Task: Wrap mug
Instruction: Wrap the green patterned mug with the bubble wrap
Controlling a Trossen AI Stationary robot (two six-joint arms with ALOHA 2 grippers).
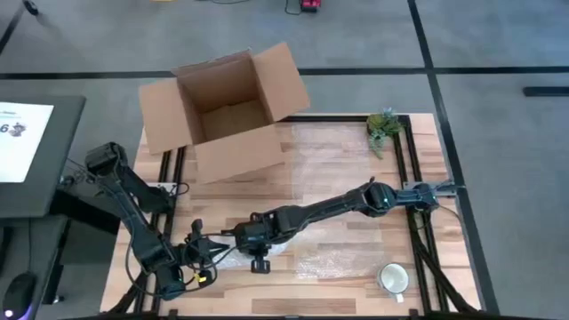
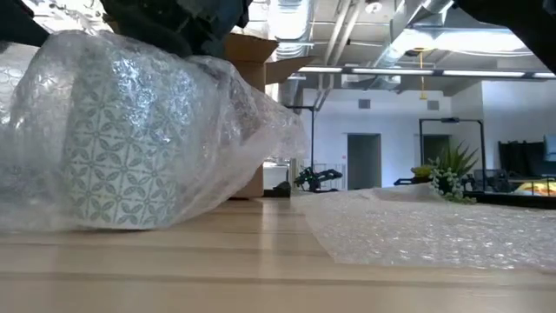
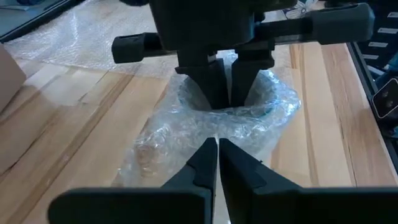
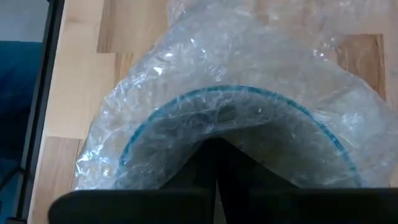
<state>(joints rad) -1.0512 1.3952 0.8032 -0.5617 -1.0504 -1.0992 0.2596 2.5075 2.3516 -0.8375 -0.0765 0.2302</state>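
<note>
Mug (image 2: 113, 148) swathed in bubble wrap (image 2: 226, 130)

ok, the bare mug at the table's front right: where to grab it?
Grip the bare mug by its rim, coming straight down from above with one finger inside. It stands upright with its mouth open upward, so the rim is exposed. Both tools, left and right, are at the wrapped mug.

Open cardboard box (image 1: 227, 111) at table's (image 1: 356, 169) far edge; small plant (image 1: 384, 127) far right; possibly monitor (image 1: 27, 142) left.
</note>
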